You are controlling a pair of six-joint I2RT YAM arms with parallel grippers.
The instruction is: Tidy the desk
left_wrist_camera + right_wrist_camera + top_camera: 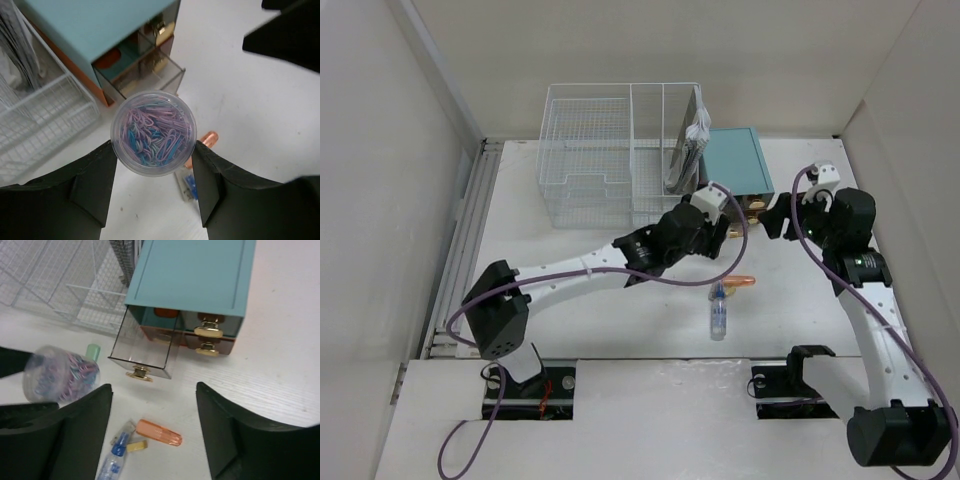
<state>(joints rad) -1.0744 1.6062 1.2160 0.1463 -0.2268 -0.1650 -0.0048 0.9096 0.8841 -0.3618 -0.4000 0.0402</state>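
My right gripper [154, 390] hangs with jaws wide apart over the desk [280, 365], nothing between its black fingers [75, 435]. Ahead sits the teal drawer box [192, 275] — its left clear drawer [145, 347] pulled out, two gold-handled drawers [208, 331] stacked beside it. At far left I see a clear tub of paper clips [62, 375], blurred, a green cap [93, 351] just behind. Near my fingers lie an orange capsule-shaped piece [159, 432], a small tan scrap [136, 445] and a blue-tipped clear tube [114, 462] — all close together. The white wire rack [60, 285] fills the upper left.
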